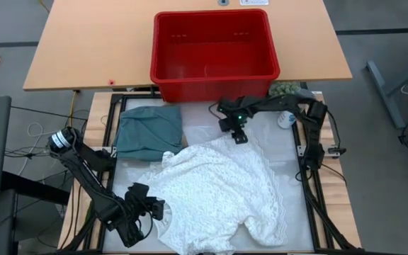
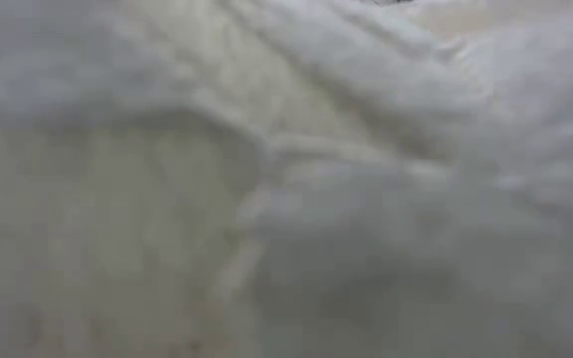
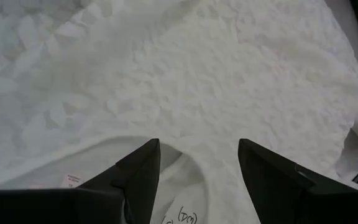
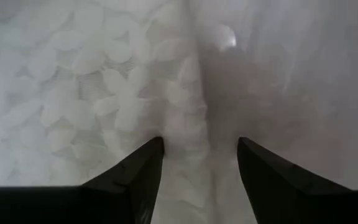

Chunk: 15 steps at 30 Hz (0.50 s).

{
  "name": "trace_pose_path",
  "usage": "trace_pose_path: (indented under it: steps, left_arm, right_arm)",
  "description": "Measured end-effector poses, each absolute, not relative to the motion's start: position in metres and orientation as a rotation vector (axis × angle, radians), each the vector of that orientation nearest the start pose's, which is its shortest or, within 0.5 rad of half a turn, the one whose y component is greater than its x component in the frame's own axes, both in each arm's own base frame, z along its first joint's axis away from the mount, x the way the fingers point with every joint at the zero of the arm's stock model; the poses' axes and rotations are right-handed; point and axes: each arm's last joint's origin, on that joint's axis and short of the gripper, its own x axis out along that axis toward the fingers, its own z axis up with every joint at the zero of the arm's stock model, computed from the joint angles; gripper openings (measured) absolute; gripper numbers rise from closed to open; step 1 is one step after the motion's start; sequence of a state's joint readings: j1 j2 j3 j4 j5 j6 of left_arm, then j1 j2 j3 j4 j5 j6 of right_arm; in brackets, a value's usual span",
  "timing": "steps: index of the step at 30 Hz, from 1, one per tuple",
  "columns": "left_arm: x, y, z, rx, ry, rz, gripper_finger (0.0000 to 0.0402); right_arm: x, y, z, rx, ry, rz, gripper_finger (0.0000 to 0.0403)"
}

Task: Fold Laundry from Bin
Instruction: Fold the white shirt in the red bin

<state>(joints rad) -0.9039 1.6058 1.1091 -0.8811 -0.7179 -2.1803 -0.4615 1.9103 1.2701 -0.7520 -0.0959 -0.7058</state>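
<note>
The white lace garment (image 1: 218,191) lies spread on the work mat, and it fills the low view (image 2: 286,179). A teal garment (image 1: 147,131) lies folded at the far left of the mat. The red bin (image 1: 214,53) stands on the wooden table behind the mat. My left gripper (image 1: 151,210) is open at the white garment's near-left edge, its fingers on either side of the neckline (image 3: 191,155) with its label. My right gripper (image 1: 239,137) is open at the garment's far edge, its fingers on either side of a hem strip (image 4: 197,124). My left gripper stands open over the neck opening, pointing down; I cannot tell whether its fingertips touch the cloth. My right gripper stands open over the far hem, pointing down; I cannot tell whether its fingertips touch the cloth.
A strip of brownish cloth (image 1: 183,133) shows at the teal garment's right side. A mottled green object (image 1: 285,88) lies beside the bin's right corner, and a small white object (image 1: 285,119) lies near the right arm. Bare mat (image 1: 289,156) shows right of the white garment.
</note>
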Motion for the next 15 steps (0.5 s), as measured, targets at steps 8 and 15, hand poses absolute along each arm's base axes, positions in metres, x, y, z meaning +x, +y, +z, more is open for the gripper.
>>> trace_pose_path:
  steps: [8,15]
  left_arm:
    - [0.194,-0.216,0.216,-1.005,0.583,0.769,0.0205]
    - [0.195,-0.216,0.216,-0.971,0.58,0.756,0.0205]
  right_arm:
    - [0.325,-0.139,0.149,-0.204,1.479,0.064,0.0148]
    - [0.307,-0.14,0.147,0.025,1.662,-0.234,0.0022]
